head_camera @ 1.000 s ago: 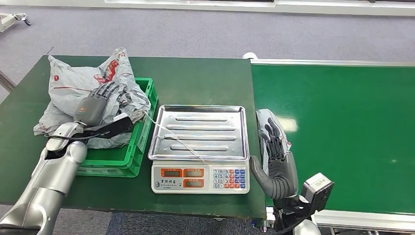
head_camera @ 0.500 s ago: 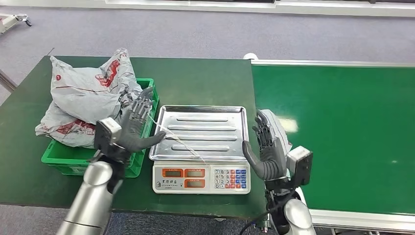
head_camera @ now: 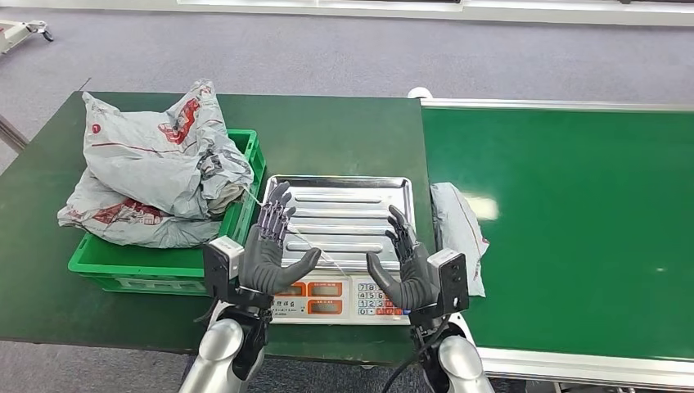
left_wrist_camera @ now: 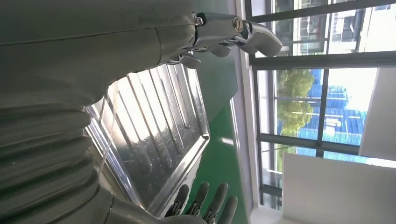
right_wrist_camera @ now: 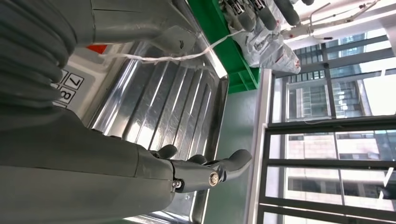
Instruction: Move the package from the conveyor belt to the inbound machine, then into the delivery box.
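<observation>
Now | left hand (head_camera: 274, 246) and right hand (head_camera: 407, 270) spread, holding nothing | head view: package (head_camera: 458, 229) on belt (head_camera: 573, 229)

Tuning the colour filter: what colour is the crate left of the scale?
Green; the crate shows best in the head view.

Grey poly-bag package (head_camera: 458, 231) lies flat on the green conveyor belt (head_camera: 573, 221), at the belt's left edge near its front, just beside the scale. Inbound machine, a scale (head_camera: 335, 246) with a bare ribbed steel tray and keypad front, sits at the table's front right edge. Green delivery box (head_camera: 176, 266) stands left of it near the table's front edge, heaped with crumpled grey bags (head_camera: 155, 172) bearing red print.
</observation>
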`<move>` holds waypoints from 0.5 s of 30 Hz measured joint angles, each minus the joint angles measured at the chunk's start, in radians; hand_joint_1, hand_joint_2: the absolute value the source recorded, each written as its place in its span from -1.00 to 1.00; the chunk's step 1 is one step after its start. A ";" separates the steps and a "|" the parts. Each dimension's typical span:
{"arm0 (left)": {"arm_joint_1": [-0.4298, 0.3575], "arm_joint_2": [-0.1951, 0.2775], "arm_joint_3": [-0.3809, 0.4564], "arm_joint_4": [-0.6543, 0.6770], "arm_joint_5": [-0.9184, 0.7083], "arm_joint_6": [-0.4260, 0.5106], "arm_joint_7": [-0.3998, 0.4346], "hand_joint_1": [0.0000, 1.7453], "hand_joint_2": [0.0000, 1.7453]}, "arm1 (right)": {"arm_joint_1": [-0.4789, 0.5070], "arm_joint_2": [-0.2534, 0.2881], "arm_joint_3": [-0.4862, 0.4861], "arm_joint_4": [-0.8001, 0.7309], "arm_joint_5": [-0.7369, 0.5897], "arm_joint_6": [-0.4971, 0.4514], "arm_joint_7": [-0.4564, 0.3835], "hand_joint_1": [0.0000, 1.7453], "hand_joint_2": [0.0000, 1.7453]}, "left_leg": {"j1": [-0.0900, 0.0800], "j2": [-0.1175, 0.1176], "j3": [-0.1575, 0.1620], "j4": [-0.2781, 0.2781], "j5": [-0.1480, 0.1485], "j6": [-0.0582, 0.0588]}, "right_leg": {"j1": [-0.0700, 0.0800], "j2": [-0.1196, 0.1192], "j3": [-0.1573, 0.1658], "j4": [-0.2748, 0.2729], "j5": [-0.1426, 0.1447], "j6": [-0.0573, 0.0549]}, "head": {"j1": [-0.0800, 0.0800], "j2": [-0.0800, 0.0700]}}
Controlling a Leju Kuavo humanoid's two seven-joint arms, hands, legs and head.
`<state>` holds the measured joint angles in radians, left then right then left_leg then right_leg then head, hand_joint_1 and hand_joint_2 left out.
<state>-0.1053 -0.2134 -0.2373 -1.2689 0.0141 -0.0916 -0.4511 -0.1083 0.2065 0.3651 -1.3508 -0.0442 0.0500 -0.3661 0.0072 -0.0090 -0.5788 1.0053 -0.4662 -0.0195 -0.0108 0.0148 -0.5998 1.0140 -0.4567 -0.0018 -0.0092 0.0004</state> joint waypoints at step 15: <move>0.015 -0.002 0.001 0.009 0.018 0.023 0.014 -1.00 1.00 | 0.009 0.003 0.006 0.000 -0.002 -0.018 -0.001 -1.00 1.00 | 0.000 0.000 0.000 0.000 0.000 0.000 | 0.000 0.000 0.000 0.000 0.000 0.000 | 0.000 0.000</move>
